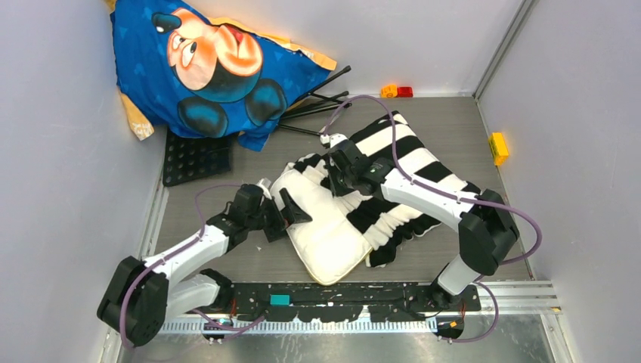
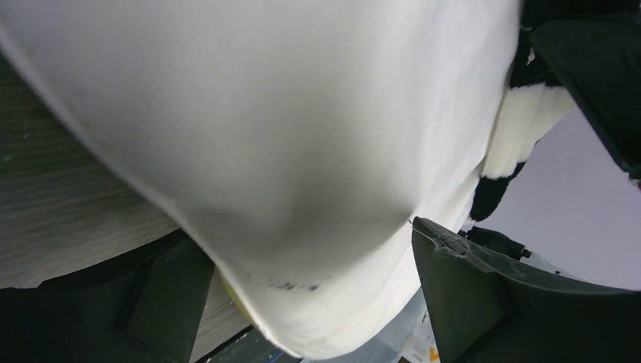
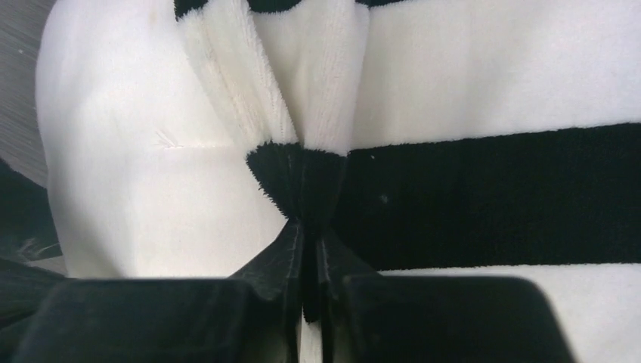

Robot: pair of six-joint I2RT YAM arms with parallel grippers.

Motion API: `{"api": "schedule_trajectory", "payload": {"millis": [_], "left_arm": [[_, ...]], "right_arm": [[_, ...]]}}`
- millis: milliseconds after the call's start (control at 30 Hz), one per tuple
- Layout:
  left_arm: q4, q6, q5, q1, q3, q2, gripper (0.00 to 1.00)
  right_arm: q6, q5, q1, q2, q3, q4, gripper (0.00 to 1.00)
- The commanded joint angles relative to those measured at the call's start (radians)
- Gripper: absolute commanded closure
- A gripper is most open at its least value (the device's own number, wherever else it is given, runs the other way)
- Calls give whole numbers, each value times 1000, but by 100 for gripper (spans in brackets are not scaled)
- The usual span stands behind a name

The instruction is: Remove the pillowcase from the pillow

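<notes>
Black-and-cream pillowcase (image 1: 412,170): lies on the grey table (image 1: 446,121), right of centre. It is bunched in ruffles around the far-right part of the pillow, and its open end is gathered about halfway along.
White pillow (image 1: 321,227): lies diagonally at the table's middle with its near-left half out of the cover. One corner points toward the arm bases, and a thin yellow edge shows along that corner.
Right arm: the right gripper (image 3: 306,234) sits where the striped cover meets the bare pillow. Its jaws are pressed together on a pinched fold of the hem, and black and cream pile rises from between the fingers.
Left arm: the left gripper (image 2: 302,238) is at the pillow's left edge with its fingers (image 2: 484,302) spread wide. The white bulk fills the gap and touches both fingers. Whether they squeeze it cannot be told.
Far-left corner: a blue cartoon-print cushion (image 1: 212,68) leans against the walls, well apart from the pillow. A black studded mat (image 1: 196,159) lies just below it.
Far edge: thin black rods (image 1: 321,98) lie beside the cushion, and an orange block (image 1: 389,91) touches a red block (image 1: 405,91).
Right wall: a yellow block (image 1: 498,147) sits near the pillowcase.
</notes>
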Motion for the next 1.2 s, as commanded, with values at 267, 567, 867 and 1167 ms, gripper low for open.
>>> {"api": "schedule_trajectory", "payload": {"millis": [267,567,867,1167], "left_arm": [[388,-27,-17,1,7,155,60],[70,161,83,289,90,25,100],[-232,323,110,490,247,-83,100],[-200,305,279,538,327,-55,100]], "right_arm": [[52,78,-30,-152,-52,72,100],[35,71,-270,-240,-50,20,100],[98,99,-496,-189,63,-49,100],[39,-299,-540,-216,28,-28,40]]}}
